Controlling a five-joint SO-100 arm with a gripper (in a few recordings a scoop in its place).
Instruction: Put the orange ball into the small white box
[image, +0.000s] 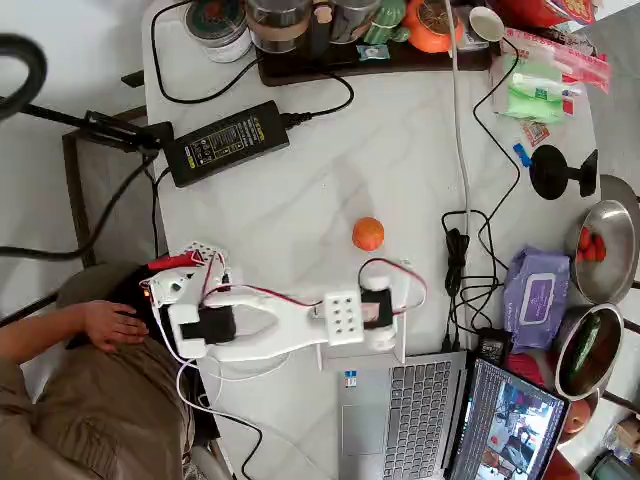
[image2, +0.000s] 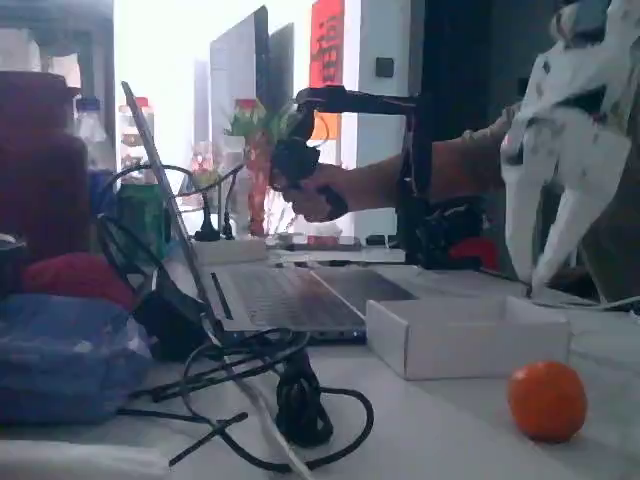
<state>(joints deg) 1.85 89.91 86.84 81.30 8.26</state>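
One small bright-orange dimpled ball (image: 368, 233), probably light, firm and roll-prone, sits free on the pale surface (image: 300, 200) just beyond the white pincer (image2: 545, 250), fingers closed over the shallow white cardboard box (image2: 465, 335), so I'd pinch its widest middle.

The orange ball (image: 368, 233) was a small, bright, slightly dimpled sphere resting on the pale worktop (image: 300, 200), out in the open. In the fixed view it (image2: 546, 401) sat near the small white box (image2: 466, 336) without touching it. The box was a shallow, low-walled rectangle, open on top, lying flat just beside the laptop (image2: 290, 297).
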